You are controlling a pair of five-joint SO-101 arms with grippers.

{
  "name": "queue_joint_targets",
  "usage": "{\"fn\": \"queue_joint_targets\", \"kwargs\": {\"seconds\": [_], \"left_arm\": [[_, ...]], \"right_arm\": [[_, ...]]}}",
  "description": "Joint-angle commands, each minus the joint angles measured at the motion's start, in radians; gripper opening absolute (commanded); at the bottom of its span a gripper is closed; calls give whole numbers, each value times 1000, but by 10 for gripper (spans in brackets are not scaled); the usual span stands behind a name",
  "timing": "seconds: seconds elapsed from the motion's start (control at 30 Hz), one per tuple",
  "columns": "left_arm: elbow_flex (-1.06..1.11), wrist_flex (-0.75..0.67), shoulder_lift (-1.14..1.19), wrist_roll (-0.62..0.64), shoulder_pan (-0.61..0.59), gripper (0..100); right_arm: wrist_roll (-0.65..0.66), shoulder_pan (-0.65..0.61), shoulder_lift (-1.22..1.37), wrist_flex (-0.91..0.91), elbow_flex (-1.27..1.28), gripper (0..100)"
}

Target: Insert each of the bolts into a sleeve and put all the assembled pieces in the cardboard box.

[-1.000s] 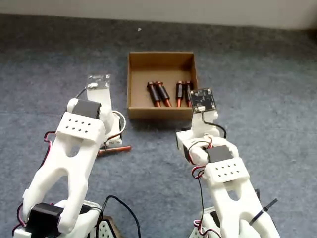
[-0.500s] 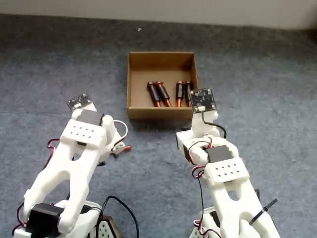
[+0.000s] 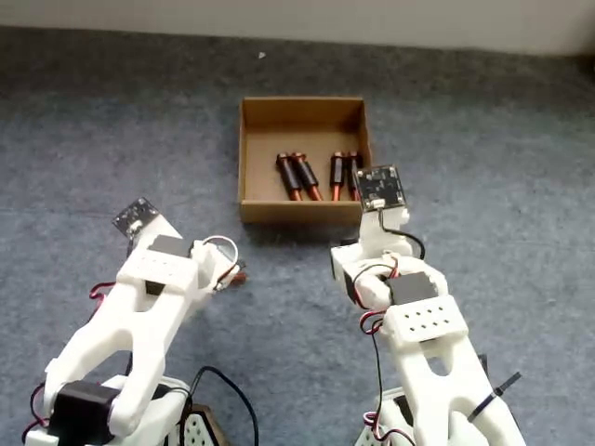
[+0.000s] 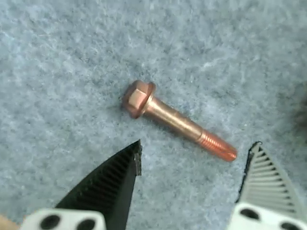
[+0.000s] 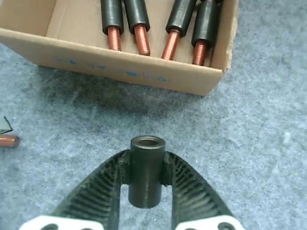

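While your right gripper (image 5: 146,160) clamps the black cylindrical sleeve (image 5: 145,187) near the brown cardboard box (image 5: 129,72), your left gripper (image 4: 196,146) hangs fingers apart over the copper hex-flanged bolt (image 4: 177,117) on the grey carpeted table (image 4: 72,48). Its shaft slants across the gap, so you'd likely rotate first.

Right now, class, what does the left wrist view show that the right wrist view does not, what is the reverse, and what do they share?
Left wrist view, not the right: the whole copper bolt, hex head included, lying flat on the floor ahead of the open left gripper. Right wrist view, not the left: a black sleeve clamped in the right gripper, and the cardboard box with four assembled pieces inside. Shared: the grey carpet. A copper end at the right wrist view's edge is probably that same bolt.
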Motion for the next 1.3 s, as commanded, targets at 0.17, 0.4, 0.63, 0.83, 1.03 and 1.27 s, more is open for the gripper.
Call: {"fn": "queue_joint_targets", "kwargs": {"seconds": [0.17,0.4,0.63,0.83,1.03,1.27], "left_arm": [[31,-83,-21,9,-105,345],[-39,-144,165,11,-107,344],[-186,-11,311,14,-107,344],[-203,2,321,14,-108,344],[-203,2,321,15,-110,306],[-209,5,318,14,-125,106]], "right_arm": [[46,5,-36,-21,-7,6],[46,5,-35,-21,-7,6],[46,5,-35,-21,-7,6],[46,5,-35,-21,-7,6],[48,5,-35,-21,-5,6],[49,5,-35,-21,-5,6]]}}
